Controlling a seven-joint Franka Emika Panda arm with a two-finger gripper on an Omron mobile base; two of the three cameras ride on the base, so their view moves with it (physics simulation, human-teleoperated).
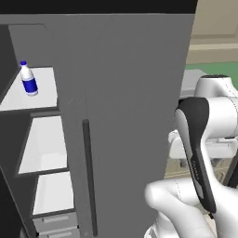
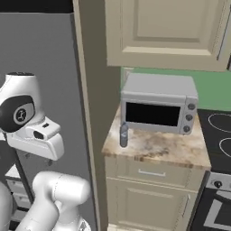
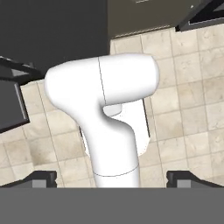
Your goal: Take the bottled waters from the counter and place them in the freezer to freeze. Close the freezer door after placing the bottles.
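The white bottle with the blue label and cap (image 1: 29, 80) stands upright on the top white shelf of the open freezer (image 1: 44, 153), at the left of the left base view. The translucent grey bottle (image 2: 124, 134) stands upright on the marbled counter (image 2: 158, 146), near its left edge in front of a grey oven. My gripper (image 3: 112, 179) is open in the hand view, with its fingertips (image 3: 43, 178) far apart and nothing between them. It points down at the tiled floor, away from both bottles. The freezer door is out of view.
The plain grey fridge door (image 1: 135, 107) with a dark bar handle (image 1: 88, 176) stands right of the freezer. A grey countertop oven (image 2: 159, 104) sits on the counter, a black stovetop (image 2: 219, 135) to its right, and cream wall cabinets (image 2: 167, 31) above.
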